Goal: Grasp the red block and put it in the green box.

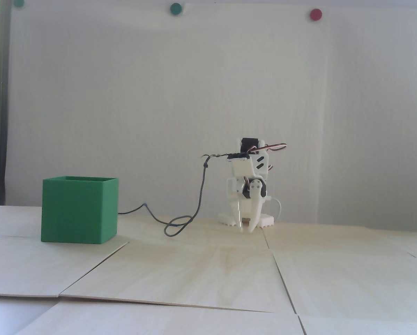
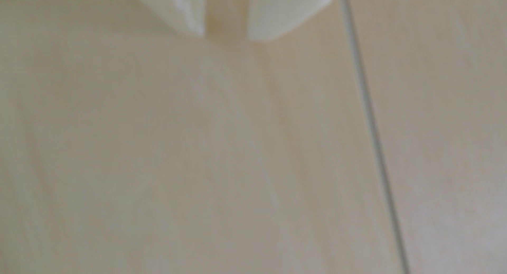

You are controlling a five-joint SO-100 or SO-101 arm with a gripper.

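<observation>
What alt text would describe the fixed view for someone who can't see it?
A small white robot arm folds down, its gripper empty and slightly open, tips near the pale wooden table. A green box stands apart at left; no red block shows.

Green box [image 1: 79,211] left of tool [image 1: 246,228]

No readable text anywhere — no labels, brands or numbers (both views).
</observation>
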